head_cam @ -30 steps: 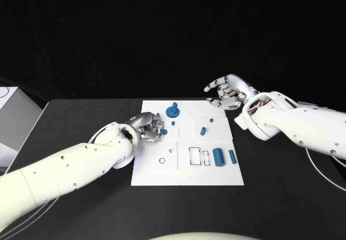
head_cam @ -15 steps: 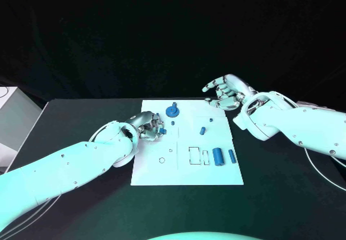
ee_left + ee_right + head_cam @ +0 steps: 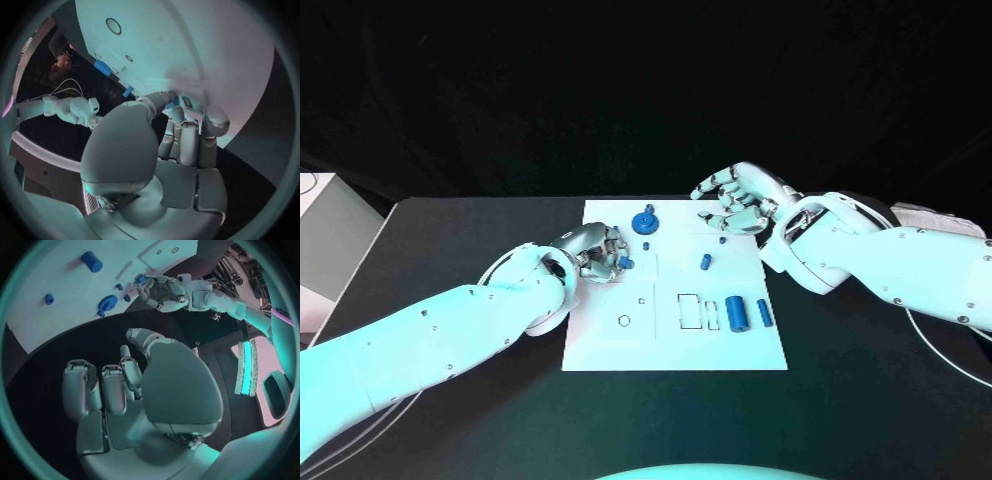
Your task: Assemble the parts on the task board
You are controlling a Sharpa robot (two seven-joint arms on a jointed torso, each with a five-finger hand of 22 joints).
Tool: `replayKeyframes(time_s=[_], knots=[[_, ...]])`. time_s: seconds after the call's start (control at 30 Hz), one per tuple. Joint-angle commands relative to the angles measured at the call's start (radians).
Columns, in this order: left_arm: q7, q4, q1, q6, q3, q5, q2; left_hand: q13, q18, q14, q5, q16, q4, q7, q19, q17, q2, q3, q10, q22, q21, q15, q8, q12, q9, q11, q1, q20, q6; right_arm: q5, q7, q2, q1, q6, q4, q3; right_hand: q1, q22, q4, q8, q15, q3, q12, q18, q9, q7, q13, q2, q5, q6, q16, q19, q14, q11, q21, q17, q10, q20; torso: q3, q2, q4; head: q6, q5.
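Over the task board (image 3: 672, 345), the left robot hand (image 3: 599, 253) is grasping a small blue part (image 3: 626, 263), needing seating next; the right robot hand (image 3: 740, 200) is hovering curled, holding nothing.

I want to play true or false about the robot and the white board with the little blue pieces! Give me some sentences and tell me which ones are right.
1. The left hand holds a small blue part over the task board. True.
2. The right hand is gripping the big blue cylinder. False: that cylinder lies on the board near the front, apart from the right hand, which holds nothing.
3. A round blue gear sits near the board's far edge. True.
4. The table under the board is white. False: it is black.
5. The right hand rests flat on the board's near corner. False: it is raised by the far right corner.
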Motion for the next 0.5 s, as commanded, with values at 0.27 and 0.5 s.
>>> replayKeyframes(time_s=[0.27, 0.5], knots=[[0.073, 0.038, -0.008, -0.052, -0.001, 0.054, -0.016, -0.001, -0.012, 0.007, 0.004, 0.006, 0.011, 0.005, 0.004, 0.008, -0.004, -0.001, 0.009, 0.000, 0.006, 0.002, 0.014, -0.005, -0.002, 0.002, -0.028, 0.002, 0.007, -0.153, -0.059, 0.006, -0.021, 0.064, 0.072, -0.006, 0.003, 0.173, -0.014, -0.003, 0.006, 0.043, 0.015, -0.012, -0.002, 0.002, 0.013, 0.023, -0.017, 0.015, 0.011, 0.071, 0.073, 0.001, 0.019, 0.131, 0.015, 0.003, -0.0004, 0.000, 0.0001, 0.002, 0.000], [0.079, 0.069, -0.011, -0.055, 0.013, 0.076, -0.035, -0.001, -0.012, 0.007, 0.004, 0.006, 0.015, 0.005, 0.002, 0.006, -0.008, -0.003, 0.010, -0.002, 0.005, 0.002, 0.013, -0.005, -0.004, 0.002, -0.037, 0.002, 0.006, -0.216, -0.093, 0.028, -0.048, 0.088, 0.103, -0.012, 0.001, 0.184, -0.034, -0.008, 0.004, 0.089, 0.028, -0.016, -0.005, -0.002, 0.029, 0.036, -0.030, 0.020, 0.017, 0.075, 0.075, -0.001, 0.037, 0.139, 0.027, 0.001, 0.0010, 0.000, 0.0005, 0.006, 0.001]])
